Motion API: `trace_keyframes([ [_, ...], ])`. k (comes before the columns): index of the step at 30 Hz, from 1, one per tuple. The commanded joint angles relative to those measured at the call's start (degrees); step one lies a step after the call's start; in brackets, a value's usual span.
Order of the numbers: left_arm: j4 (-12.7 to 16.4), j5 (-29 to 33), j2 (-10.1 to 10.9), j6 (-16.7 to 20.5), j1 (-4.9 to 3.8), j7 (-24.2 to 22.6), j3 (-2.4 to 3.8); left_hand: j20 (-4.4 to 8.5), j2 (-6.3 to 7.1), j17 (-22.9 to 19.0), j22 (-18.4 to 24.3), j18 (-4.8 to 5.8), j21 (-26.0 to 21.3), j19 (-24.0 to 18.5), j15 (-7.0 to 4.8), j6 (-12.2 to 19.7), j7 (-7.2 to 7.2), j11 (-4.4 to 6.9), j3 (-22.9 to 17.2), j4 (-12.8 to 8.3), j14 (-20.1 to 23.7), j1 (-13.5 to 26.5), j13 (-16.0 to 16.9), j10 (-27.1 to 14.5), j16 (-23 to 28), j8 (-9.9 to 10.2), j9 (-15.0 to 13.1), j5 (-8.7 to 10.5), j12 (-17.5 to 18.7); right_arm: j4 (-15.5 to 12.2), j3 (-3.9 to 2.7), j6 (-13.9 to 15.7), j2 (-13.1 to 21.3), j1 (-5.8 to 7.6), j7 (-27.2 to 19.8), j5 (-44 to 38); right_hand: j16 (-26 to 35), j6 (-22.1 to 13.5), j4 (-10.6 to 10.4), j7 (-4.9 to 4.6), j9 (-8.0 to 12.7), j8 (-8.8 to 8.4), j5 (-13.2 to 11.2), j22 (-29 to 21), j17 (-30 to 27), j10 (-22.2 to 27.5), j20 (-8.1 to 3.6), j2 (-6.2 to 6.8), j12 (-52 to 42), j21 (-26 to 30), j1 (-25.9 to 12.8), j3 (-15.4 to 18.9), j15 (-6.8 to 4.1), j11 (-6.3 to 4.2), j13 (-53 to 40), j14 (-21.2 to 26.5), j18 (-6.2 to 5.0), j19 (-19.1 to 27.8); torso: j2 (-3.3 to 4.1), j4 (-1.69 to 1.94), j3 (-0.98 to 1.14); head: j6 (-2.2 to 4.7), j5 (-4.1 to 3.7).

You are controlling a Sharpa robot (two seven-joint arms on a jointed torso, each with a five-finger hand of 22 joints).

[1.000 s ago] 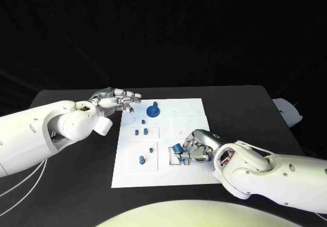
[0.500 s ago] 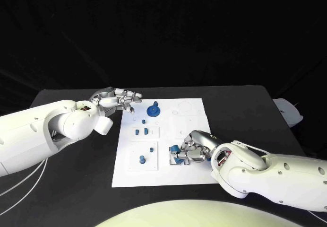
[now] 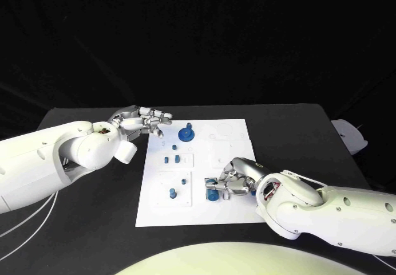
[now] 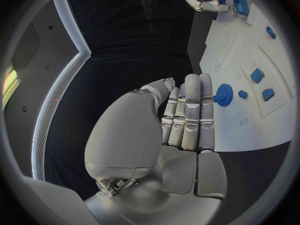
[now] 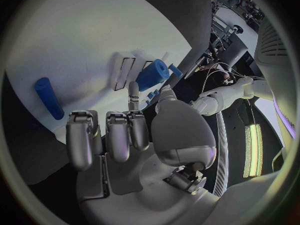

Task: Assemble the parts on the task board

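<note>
A black table [image 3: 305, 132] fills the frame's middle under a dark backdrop, with the white task board [image 3: 231, 213] at its centre carrying small blue parts [image 3: 186, 134]. At centre right of the frame, the right hand [image 3: 235, 179] pinches a blue cylinder [image 3: 214, 196] over the board's lower right area. At upper left, the left hand [image 3: 140, 121] hovers by the board's upper left corner, fingers straight and together, holding nothing.
</note>
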State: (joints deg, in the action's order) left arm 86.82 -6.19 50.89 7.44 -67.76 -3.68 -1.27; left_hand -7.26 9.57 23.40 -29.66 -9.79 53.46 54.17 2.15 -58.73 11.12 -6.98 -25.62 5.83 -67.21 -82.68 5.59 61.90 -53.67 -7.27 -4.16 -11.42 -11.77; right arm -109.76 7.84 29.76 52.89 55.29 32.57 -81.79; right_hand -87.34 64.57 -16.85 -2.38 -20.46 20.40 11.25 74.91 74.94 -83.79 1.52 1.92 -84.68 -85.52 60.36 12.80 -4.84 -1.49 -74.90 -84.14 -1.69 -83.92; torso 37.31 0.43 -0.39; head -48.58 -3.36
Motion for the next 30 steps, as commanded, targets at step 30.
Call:
trace_keyframes([
  [30, 0.1, -0.1, 0.2, -0.9, -0.02, 0.1, 0.03, -0.09, -0.43, -0.1, 0.0, -0.79, -0.2, -0.3, 0.06, 0.3, 0.0, -0.06, 0.2, 0.0, 0.2, 0.3, -0.1, -0.5, 0.3, -0.3, 0.0, 0.1, -0.2, -4.5, 0.0, -3.6, 3.7, -0.06, -1.9, -2.8, -0.7, -0.8, 4.4, 0.5, -2.9, 1.32, 7.1, 14.2, 10.2, -3.7, -0.54, -0.22, -0.4, -1.1, 10.4, -5.2, -0.61, -0.61, -11.2, -4.9, 0.99, -5.0, 0.02, 0.04, 0.04, -0.05, -0.06],
])
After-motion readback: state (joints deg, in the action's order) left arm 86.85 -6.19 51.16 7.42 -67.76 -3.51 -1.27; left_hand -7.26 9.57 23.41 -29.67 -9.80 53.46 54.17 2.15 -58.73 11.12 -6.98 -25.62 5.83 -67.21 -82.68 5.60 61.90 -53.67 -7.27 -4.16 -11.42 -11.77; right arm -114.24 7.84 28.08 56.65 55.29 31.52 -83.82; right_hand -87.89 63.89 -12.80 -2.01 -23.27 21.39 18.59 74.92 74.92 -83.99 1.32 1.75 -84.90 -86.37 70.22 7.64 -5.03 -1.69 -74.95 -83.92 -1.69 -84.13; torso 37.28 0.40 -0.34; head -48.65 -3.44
